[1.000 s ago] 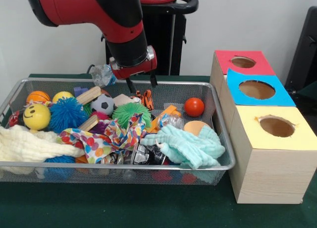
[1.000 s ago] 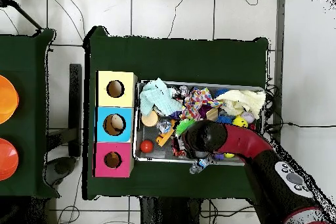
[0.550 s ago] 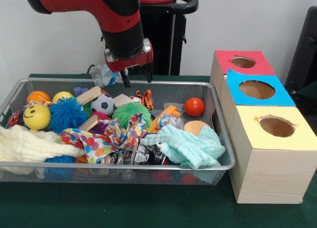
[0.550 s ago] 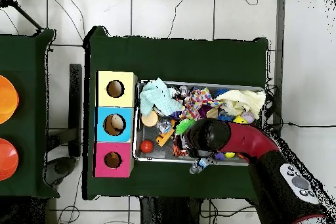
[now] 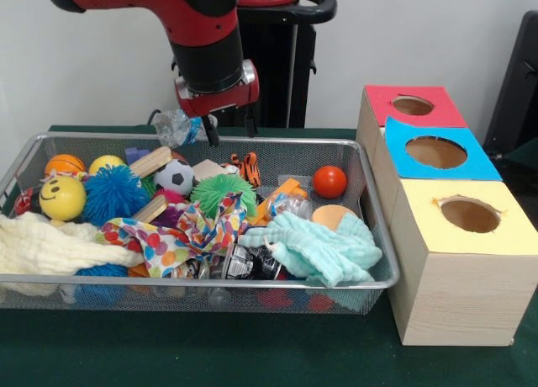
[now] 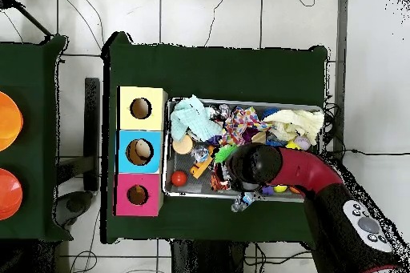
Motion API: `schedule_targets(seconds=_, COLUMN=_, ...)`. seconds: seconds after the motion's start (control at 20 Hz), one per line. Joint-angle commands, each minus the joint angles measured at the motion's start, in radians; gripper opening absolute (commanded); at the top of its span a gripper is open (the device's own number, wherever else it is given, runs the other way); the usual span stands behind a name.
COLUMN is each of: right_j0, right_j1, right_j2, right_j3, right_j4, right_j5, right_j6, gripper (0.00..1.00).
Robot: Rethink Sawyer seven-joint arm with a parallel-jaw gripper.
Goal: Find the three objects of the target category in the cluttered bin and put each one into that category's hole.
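Observation:
My gripper (image 5: pixel 232 137) hangs open and empty above the back edge of the wire bin (image 5: pixel 252 281), over the tiger-striped toy (image 5: pixel 245 166). In the bin lie a red ball (image 5: pixel 329 182), a soccer ball (image 5: pixel 174 177), a yellow smiley ball (image 5: pixel 62 198), an orange ball (image 5: pixel 65 163), blue (image 5: pixel 113 193) and green (image 5: pixel 220 191) spiky balls, wooden blocks (image 5: pixel 151 161), and mint (image 5: pixel 324 248), cream (image 5: pixel 50 244) and patterned (image 5: pixel 185 231) cloths. In the overhead view the arm (image 6: pixel 276 167) covers the gripper.
Three wooden boxes stand beside the bin, each with a round hole: red top (image 5: pixel 412 106), blue top (image 5: pixel 435 151), yellow top (image 5: pixel 469 214). A crumpled plastic bottle (image 5: pixel 174 126) rests at the bin's back rim, just left of the gripper.
The gripper has risen and shifted slightly left in the front view, away from the bin's contents. It holds nothing; nothing in the bin has moved.

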Motion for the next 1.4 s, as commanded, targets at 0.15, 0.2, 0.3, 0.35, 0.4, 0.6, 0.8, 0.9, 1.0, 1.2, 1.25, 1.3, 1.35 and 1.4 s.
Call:
schedule_targets(seconds=0.15, right_j0=-0.012, right_j1=0.046, right_j2=0.067, right_j3=-0.026, right_j4=-0.078, right_j5=-0.078, right_j6=-0.068, gripper=1.00)
schedule_targets(seconds=0.2, right_j0=-0.009, right_j1=0.060, right_j2=0.068, right_j3=-0.039, right_j4=-0.079, right_j5=-0.077, right_j6=-0.069, gripper=1.00)
schedule_targets(seconds=0.3, right_j0=-0.007, right_j1=0.069, right_j2=0.070, right_j3=-0.050, right_j4=-0.079, right_j5=-0.075, right_j6=-0.072, gripper=1.00)
schedule_targets(seconds=0.35, right_j0=-0.006, right_j1=0.069, right_j2=0.071, right_j3=-0.052, right_j4=-0.079, right_j5=-0.075, right_j6=-0.073, gripper=1.00)
schedule_targets(seconds=0.4, right_j0=-0.008, right_j1=0.071, right_j2=0.071, right_j3=-0.051, right_j4=-0.083, right_j5=-0.076, right_j6=-0.074, gripper=1.00)
schedule_targets(seconds=0.6, right_j0=-0.006, right_j1=0.085, right_j2=0.081, right_j3=-0.075, right_j4=-0.089, right_j5=-0.065, right_j6=-0.081, gripper=1.00)
schedule_targets(seconds=0.8, right_j0=-0.008, right_j1=0.101, right_j2=0.091, right_j3=-0.098, right_j4=-0.098, right_j5=-0.051, right_j6=-0.098, gripper=1.00)
schedule_targets(seconds=0.9, right_j0=-0.004, right_j1=0.110, right_j2=0.095, right_j3=-0.116, right_j4=-0.099, right_j5=-0.036, right_j6=-0.102, gripper=1.00)
schedule_targets(seconds=1.0, right_j0=-0.006, right_j1=0.111, right_j2=0.097, right_j3=-0.118, right_j4=-0.101, right_j5=-0.034, right_j6=-0.102, gripper=1.00)
schedule_targets(seconds=1.2, right_j0=-0.009, right_j1=0.123, right_j2=0.105, right_j3=-0.135, right_j4=-0.104, right_j5=-0.024, right_j6=-0.115, gripper=1.00)
schedule_targets(seconds=1.25, right_j0=-0.009, right_j1=0.124, right_j2=0.107, right_j3=-0.142, right_j4=-0.104, right_j5=-0.016, right_j6=-0.119, gripper=1.00)
schedule_targets(seconds=1.3, right_j0=-0.009, right_j1=0.123, right_j2=0.107, right_j3=-0.149, right_j4=-0.104, right_j5=-0.005, right_j6=-0.123, gripper=1.00)
schedule_targets(seconds=1.35, right_j0=-0.008, right_j1=0.123, right_j2=0.108, right_j3=-0.157, right_j4=-0.104, right_j5=0.006, right_j6=-0.128, gripper=1.00)
schedule_targets(seconds=1.4, right_j0=-0.007, right_j1=0.123, right_j2=0.109, right_j3=-0.163, right_j4=-0.104, right_j5=0.014, right_j6=-0.131, gripper=1.00)
